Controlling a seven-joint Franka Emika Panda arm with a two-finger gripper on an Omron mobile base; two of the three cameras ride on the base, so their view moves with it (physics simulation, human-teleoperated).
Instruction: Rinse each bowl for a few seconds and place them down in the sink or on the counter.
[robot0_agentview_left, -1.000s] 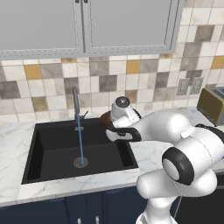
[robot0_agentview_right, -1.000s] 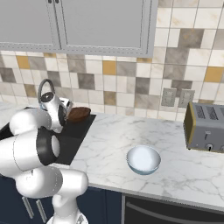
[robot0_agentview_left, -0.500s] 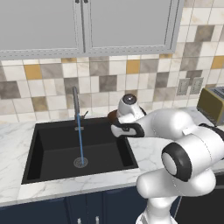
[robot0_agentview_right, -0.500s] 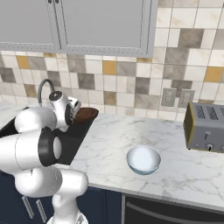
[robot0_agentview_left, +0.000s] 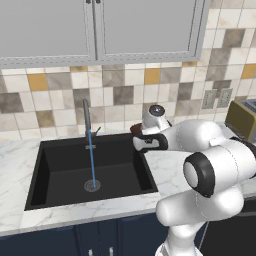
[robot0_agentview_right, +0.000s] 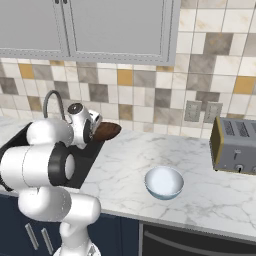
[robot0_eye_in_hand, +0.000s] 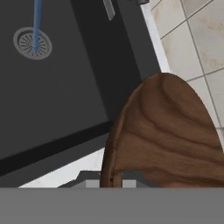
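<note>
The dark brown wooden bowl (robot0_agentview_left: 135, 129) (robot0_agentview_right: 108, 131) (robot0_eye_in_hand: 168, 131) hangs tilted over the right back corner of the black sink (robot0_agentview_left: 60, 167) (robot0_eye_in_hand: 61, 92), just where the basin meets the counter (robot0_agentview_right: 210, 197). My gripper (robot0_agentview_left: 146, 142) (robot0_agentview_right: 93, 134) (robot0_eye_in_hand: 112, 179) is shut on its rim. The glossy white bowl (robot0_agentview_right: 163, 181) stands upright on the counter, to the right of the sink. A thin blue stream of water (robot0_agentview_left: 92, 157) (robot0_eye_in_hand: 37, 15) runs from the grey faucet (robot0_agentview_left: 86, 114) (robot0_agentview_right: 50, 99) onto the round drain (robot0_agentview_left: 92, 185) (robot0_eye_in_hand: 32, 43).
A tan toaster (robot0_agentview_right: 235, 146) (robot0_agentview_left: 243, 118) stands at the far right against the tiled wall. Grey wall cabinets hang above. Marble worktop stretches between the sink's right rim and the toaster.
My arm has swung right with the brown bowl, from beside the running water to the sink's right back corner. The white bowl has not moved.
</note>
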